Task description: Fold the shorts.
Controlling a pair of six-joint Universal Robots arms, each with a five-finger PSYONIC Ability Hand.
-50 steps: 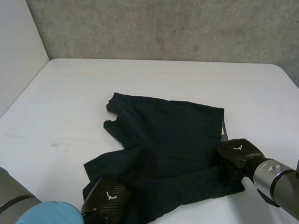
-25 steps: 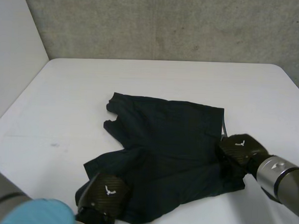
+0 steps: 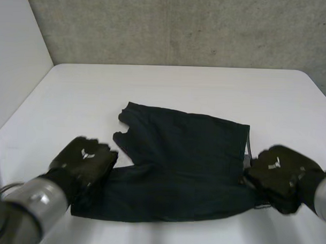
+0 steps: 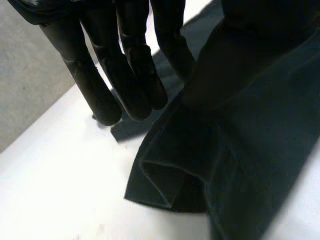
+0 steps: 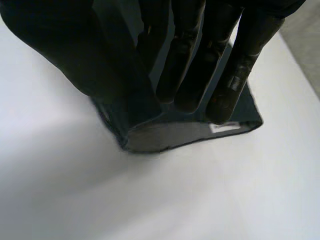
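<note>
The dark shorts lie only partly on the white table, their near part lifted and pulled out lengthwise between my two hands. My left hand holds the hem end of the near leg, and the cloth hangs from between its straight fingers and thumb. My right hand is at the waistband end. There its fingers and thumb pinch the folded waistband, which carries a small white label. The far leg rests flat on the table.
A grey concrete wall stands behind the table's far edge. A white panel closes the left side. Bare tabletop surrounds the shorts on all sides.
My left hand closed on the near leg's hem and drew it out to the left. My right hand shifted slightly right with the waistband, so the shorts now stretch between them.
</note>
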